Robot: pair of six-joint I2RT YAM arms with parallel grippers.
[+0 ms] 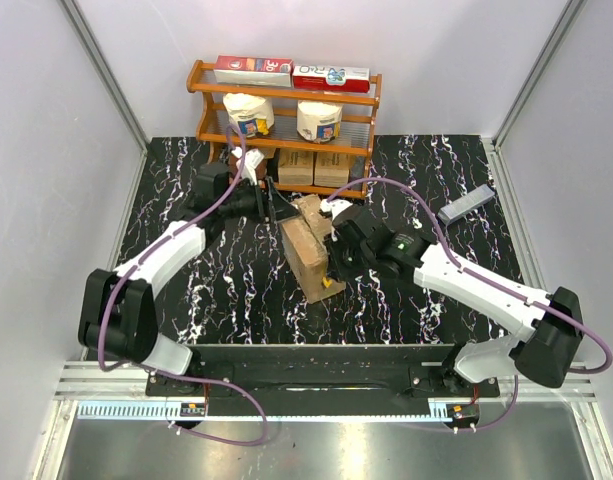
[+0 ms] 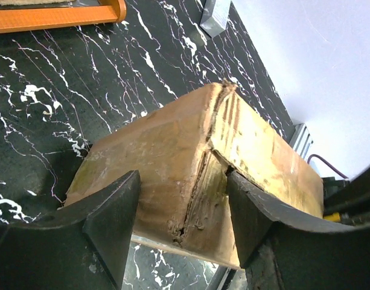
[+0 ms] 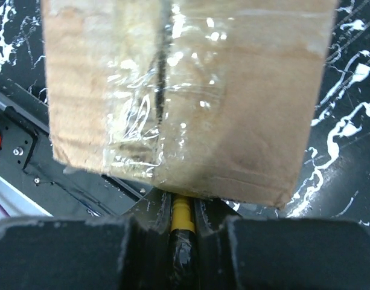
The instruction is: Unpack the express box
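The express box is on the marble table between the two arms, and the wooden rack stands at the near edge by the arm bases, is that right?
No: the wooden rack stands at the far edge, opposite the arm bases, as the top view shows. The express box is on the marble table between the two arms.

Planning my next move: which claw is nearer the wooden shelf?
Left. The left claw sits in front of the shelf, at the far end of the box; the right claw is at its near end.
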